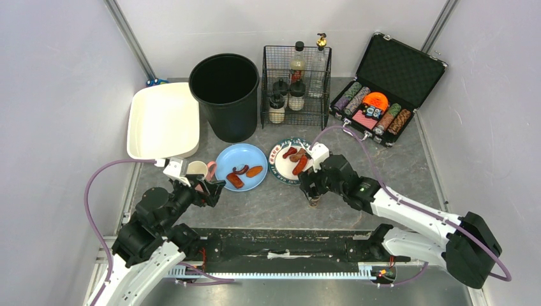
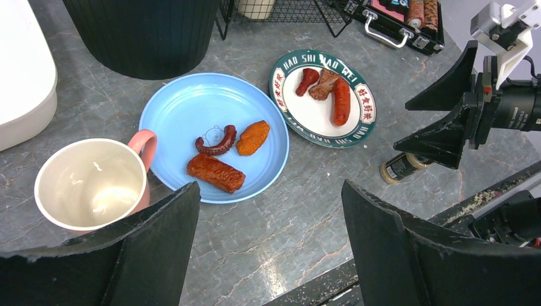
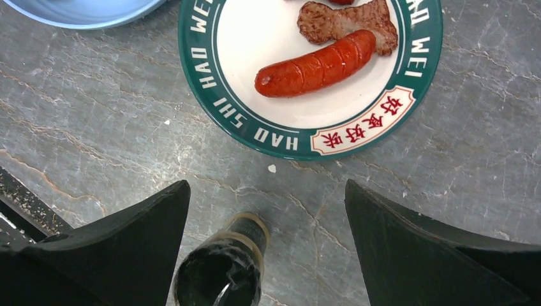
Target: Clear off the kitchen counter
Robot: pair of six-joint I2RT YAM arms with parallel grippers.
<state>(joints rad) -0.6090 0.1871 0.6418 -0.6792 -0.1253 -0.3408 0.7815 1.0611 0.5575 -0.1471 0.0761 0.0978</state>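
Left claw (image 2: pixel 269 188) spread by the mug (image 2: pixel 89 185); right claw (image 3: pixel 266 188) spread above a bottle (image 3: pixel 220 274) near kitchen counter (image 1: pixel 268 204) edge.

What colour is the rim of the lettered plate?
The plate's rim is dark green with white lettering; clearest in the right wrist view.

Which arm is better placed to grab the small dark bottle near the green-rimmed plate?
Right. The right gripper hangs over the small dark bottle, jaws open on either side of it. The left gripper, also open, is farther off, beside the mug.
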